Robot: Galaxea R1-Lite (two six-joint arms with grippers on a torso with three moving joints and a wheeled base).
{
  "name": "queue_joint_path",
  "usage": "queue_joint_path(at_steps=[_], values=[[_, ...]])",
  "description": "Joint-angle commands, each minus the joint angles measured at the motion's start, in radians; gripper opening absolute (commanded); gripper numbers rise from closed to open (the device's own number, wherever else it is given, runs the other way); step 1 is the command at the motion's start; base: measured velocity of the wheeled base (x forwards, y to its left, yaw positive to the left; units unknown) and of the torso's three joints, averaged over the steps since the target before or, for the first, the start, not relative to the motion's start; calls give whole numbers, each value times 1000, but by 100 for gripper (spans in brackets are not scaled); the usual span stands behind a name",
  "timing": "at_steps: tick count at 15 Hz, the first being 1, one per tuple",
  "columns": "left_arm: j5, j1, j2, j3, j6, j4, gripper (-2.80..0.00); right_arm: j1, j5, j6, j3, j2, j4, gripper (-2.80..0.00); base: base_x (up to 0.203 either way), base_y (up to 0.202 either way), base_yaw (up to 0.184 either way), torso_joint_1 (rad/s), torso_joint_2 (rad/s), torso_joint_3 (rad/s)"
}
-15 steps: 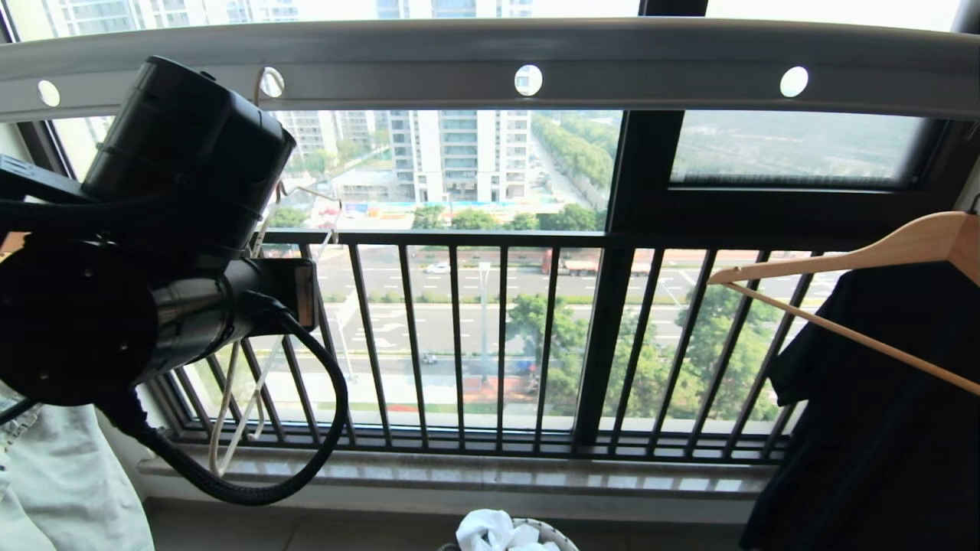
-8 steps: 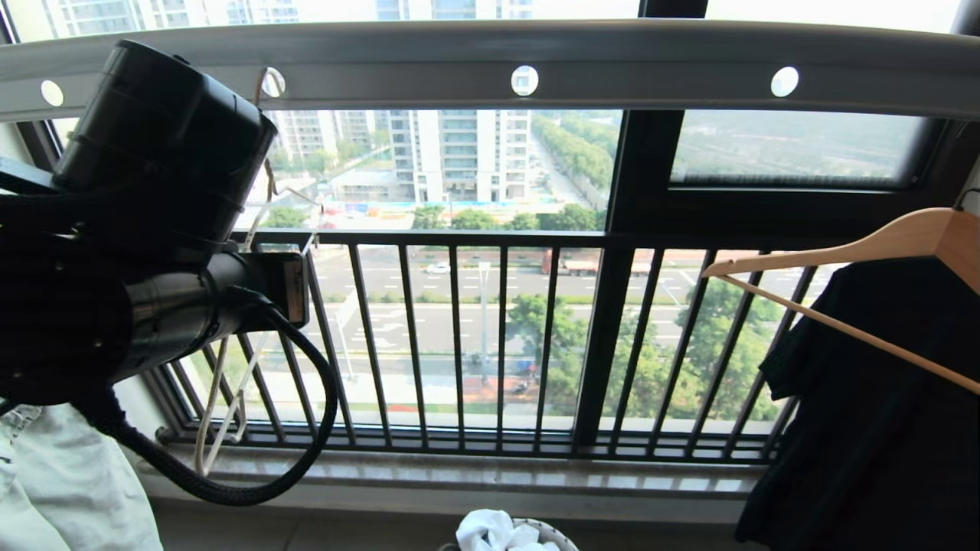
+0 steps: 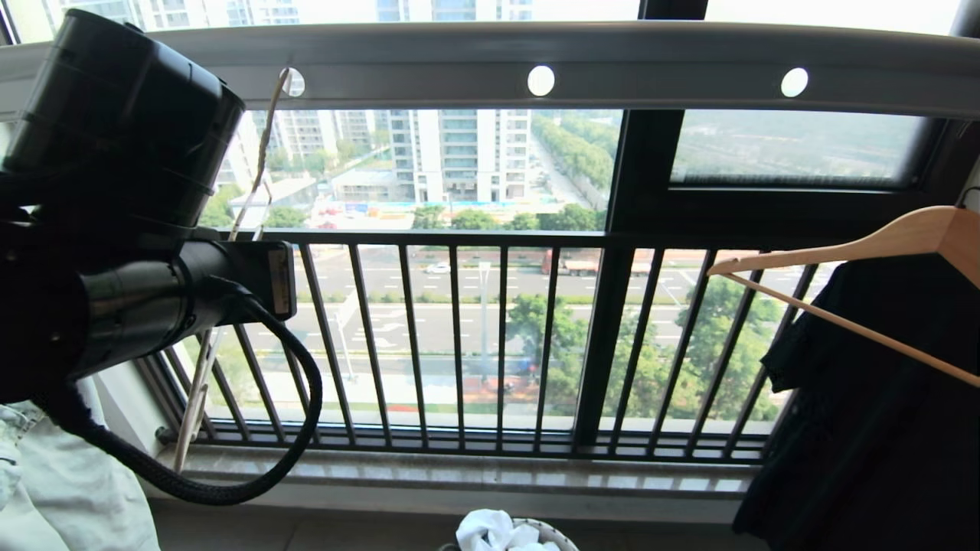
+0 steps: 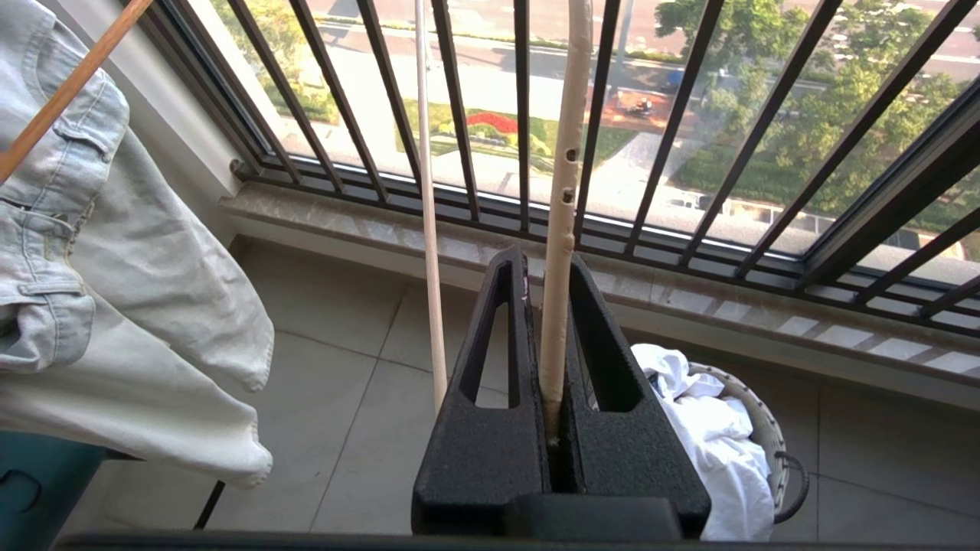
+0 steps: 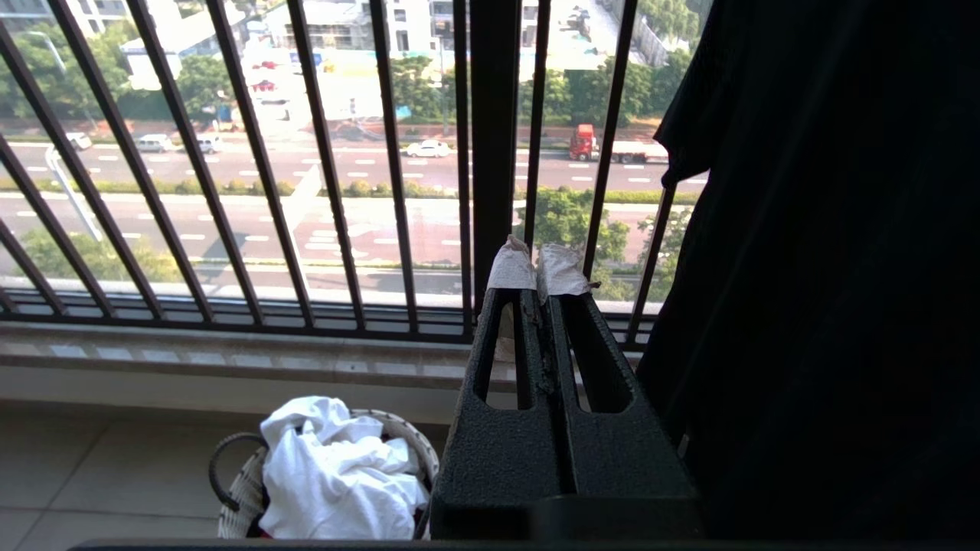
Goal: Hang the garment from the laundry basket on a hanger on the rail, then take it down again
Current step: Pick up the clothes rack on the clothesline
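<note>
The left gripper (image 4: pixel 557 360) is clamped on the cream hanger (image 4: pixel 563 199), whose hook sits at the rail (image 3: pixel 651 57), so fetching the hanger looks underway; next it must unhook it, the garment (image 5: pixel 329 467) lying in the laundry basket (image 5: pixel 237 490), right gripper (image 5: pixel 536 283) closed, idle.

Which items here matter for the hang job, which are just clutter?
Job: cream hanger clamped in left gripper; white T-shirt in basket; grey rail.
Clutter: denim trousers; wooden hanger with black garment; parked right gripper.
</note>
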Motion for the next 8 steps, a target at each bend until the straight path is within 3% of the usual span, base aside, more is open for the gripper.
queue_joint_path(at_steps=[1,6,8], values=[[0,0,2,15,-4,4,-280,0,0,0,0,1,0,-280,0,0,0,0,0,0],[-8,-10,19,50,-8,-5,-280,0,0,0,0,1,0,-280,0,0,0,0,0,0],[-29,-11,11,54,1,-57,-280,0,0,0,0,1,0,-280,0,0,0,0,0,0]])
